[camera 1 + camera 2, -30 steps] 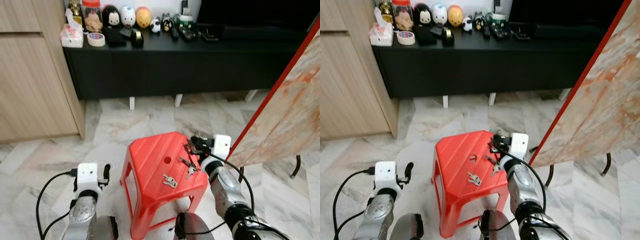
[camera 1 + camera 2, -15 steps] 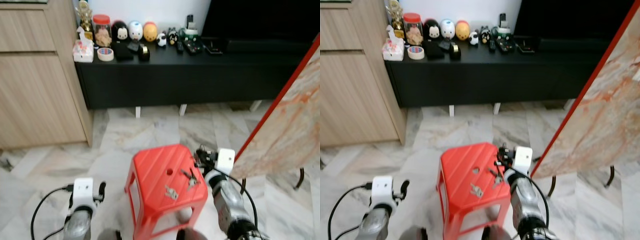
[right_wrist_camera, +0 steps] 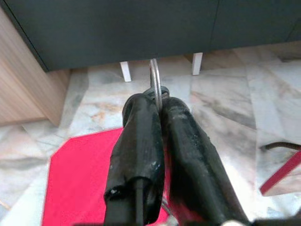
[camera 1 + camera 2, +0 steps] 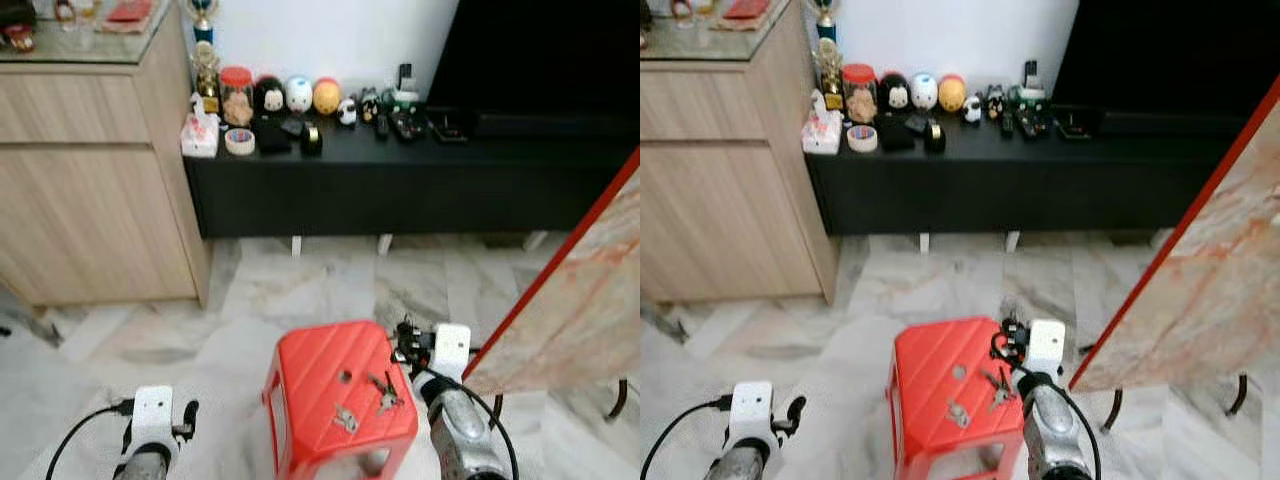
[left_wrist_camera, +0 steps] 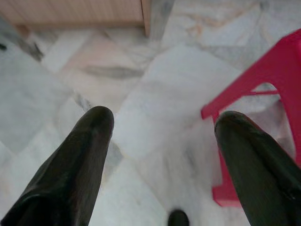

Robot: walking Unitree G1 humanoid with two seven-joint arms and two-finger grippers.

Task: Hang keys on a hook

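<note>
The key ring (image 3: 155,82) is pinched edge-on between the right gripper (image 3: 157,108) fingertips, most of the ring sticking out past the tips, w/ keys (image 4: 383,392) dangling below over the red stool (image 4: 310,375). Two small key sets lie loose on the stool top, just beside. Risk: grip is only on thin wire, so a jolt while walking could let the ring twist or slip out & drop to the marble floor (image 4: 300,290); dangling keys could also snag the stool edge. No hook in sight yet, so probably a fair way to go. Right arm is bent, held low in front over the stool's right side, fingers clamped on the ring. Left gripper (image 5: 160,136) hangs low beside the stool, fingers wide apart, holding nothing.
</note>
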